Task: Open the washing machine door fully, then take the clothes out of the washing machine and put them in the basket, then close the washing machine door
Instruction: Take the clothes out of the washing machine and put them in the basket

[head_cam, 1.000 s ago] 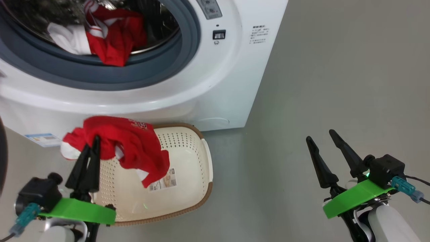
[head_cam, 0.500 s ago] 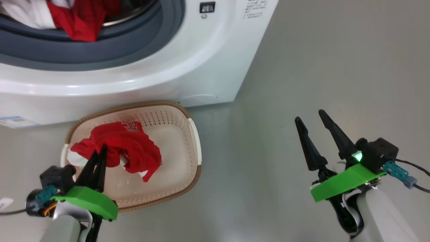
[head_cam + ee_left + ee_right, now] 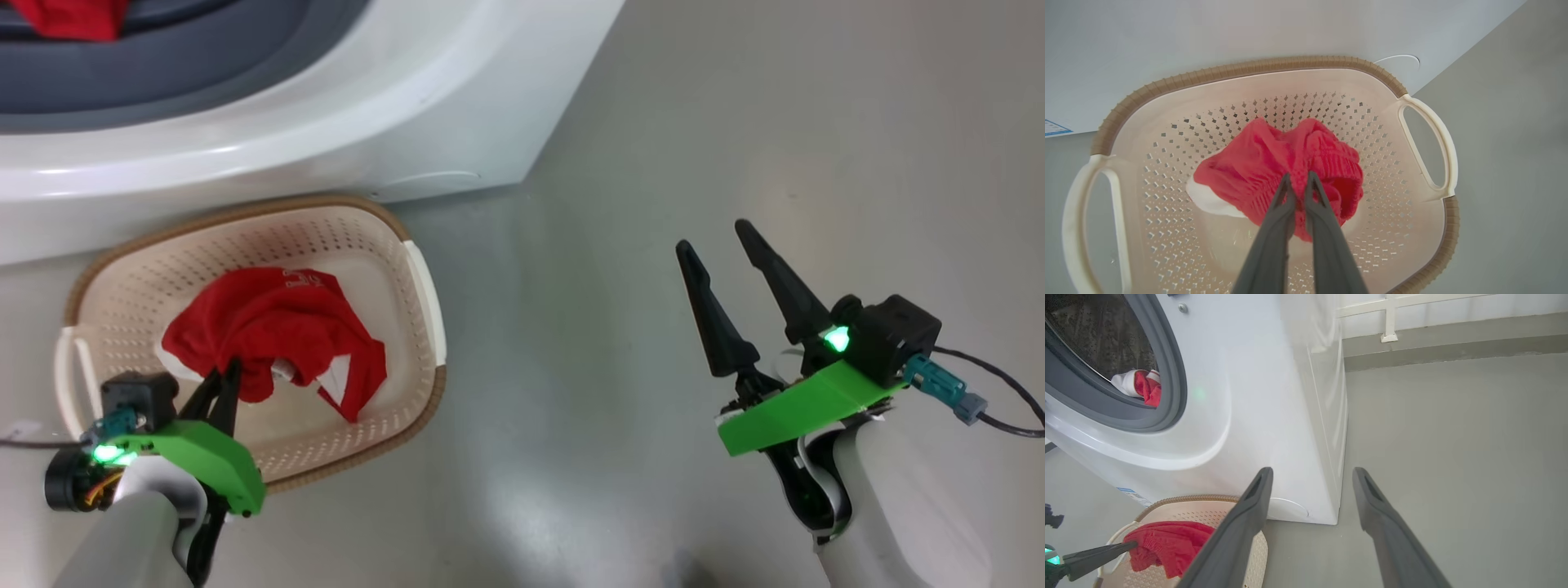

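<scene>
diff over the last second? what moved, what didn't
Left tool, shut on the red garment throughout, carried it from over the rim down into the basket; not released yet. Head camera tilted down too. Unchanged: right tool open over the floor, more clothes in the washing machine.

Bare grey floor [image 3: 735,122] (smooth, faintly glossy); white railing [image 3: 1390,318] beyond.

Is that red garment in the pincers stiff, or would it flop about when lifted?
Probably floppy: the red garment bunches and droops around the left gripper. Likely light, since a fingertip pinch holds it up inside the basket.
</scene>
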Motion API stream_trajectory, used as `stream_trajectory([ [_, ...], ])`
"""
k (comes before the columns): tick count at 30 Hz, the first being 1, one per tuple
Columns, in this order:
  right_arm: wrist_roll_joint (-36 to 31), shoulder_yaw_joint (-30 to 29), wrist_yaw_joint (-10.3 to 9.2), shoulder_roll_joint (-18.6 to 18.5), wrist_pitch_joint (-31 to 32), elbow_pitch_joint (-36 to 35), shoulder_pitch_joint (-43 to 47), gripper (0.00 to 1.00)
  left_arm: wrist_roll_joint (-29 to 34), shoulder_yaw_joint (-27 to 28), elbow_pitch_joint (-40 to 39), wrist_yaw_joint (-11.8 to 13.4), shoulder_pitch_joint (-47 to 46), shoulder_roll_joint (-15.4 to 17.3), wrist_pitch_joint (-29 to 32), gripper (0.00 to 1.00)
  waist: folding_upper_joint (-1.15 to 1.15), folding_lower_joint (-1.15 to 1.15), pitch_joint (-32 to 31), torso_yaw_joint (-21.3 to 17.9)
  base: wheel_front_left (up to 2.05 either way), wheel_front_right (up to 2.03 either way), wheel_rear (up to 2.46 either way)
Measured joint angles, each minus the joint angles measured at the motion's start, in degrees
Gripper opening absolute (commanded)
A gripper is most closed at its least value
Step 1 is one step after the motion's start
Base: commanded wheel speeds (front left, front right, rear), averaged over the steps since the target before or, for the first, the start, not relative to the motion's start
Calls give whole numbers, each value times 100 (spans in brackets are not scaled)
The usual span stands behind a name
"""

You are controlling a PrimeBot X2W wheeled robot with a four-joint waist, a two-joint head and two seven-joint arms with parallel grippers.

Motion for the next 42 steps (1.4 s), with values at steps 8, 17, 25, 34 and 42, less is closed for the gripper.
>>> stream_trajectory([
  [8,-19,94,0,67,0,-35,-188,100,-488,-625,833,0,-615,30,-1,0,0,0,382,-212,0,0,0],
  [17,-33,141,0,114,0,-22,-297,100,-1116,-1223,1276,0,-1085,145,-1,78,0,0,648,-344,0,0,0],
  [25,-33,119,0,88,0,15,-315,100,-1486,-1507,1155,0,-1111,192,-1,100,0,0,511,-264,0,0,0],
  [34,-33,1,0,-99,0,90,-230,100,-1323,-879,359,0,-1022,341,-1,100,0,0,85,-67,0,0,0],
  [42,-32,-27,0,-282,0,174,-96,100,-804,-69,-115,0,-521,276,-1,100,0,0,-359,116,0,0,0],
])
